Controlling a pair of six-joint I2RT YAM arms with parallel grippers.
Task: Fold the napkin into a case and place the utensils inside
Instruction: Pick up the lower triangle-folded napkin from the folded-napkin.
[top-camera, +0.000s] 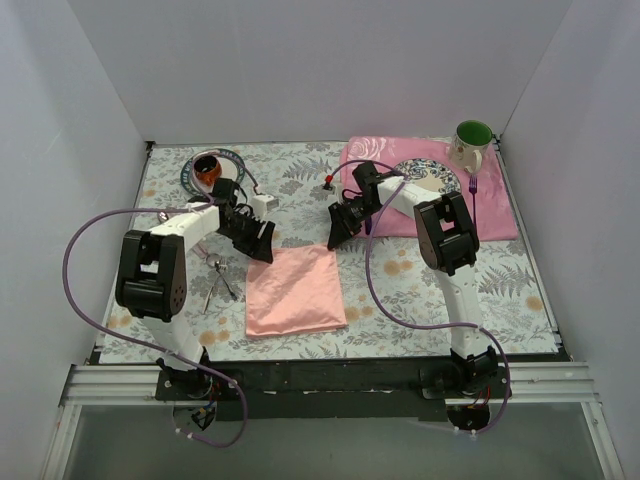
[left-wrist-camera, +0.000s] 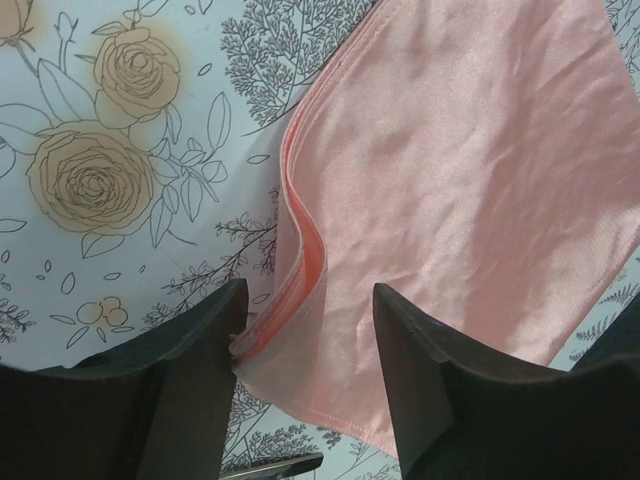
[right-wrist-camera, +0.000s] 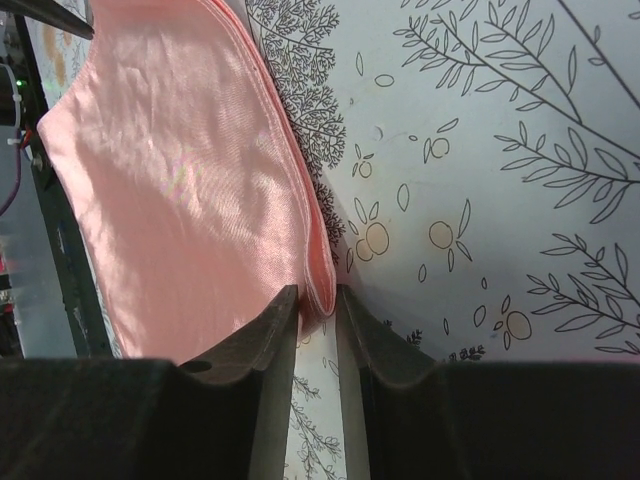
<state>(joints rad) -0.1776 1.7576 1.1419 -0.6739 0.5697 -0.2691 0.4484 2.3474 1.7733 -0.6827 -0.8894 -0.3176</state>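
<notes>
Right wrist view: right gripper brackets one napkin corner, grip unclear; left gripper stands released astride another. Lift both straight up, preserving the fold.

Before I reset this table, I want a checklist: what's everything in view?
napkin: one, salmon-pink, folded, centre
utensils: count unclear, silver, left of napkin
placemat: one, plain pink, far right
plate: one, floral, on placemat
mug: one, white with green inside, at placemat's far corner
fork: one, purple, on placemat
dish: one, dark-rimmed, far left, holding a brown cup
tablecloth: one, floral print
left gripper: one, black, open over napkin's corner
right gripper: one, black, slightly open around napkin's edge
</notes>
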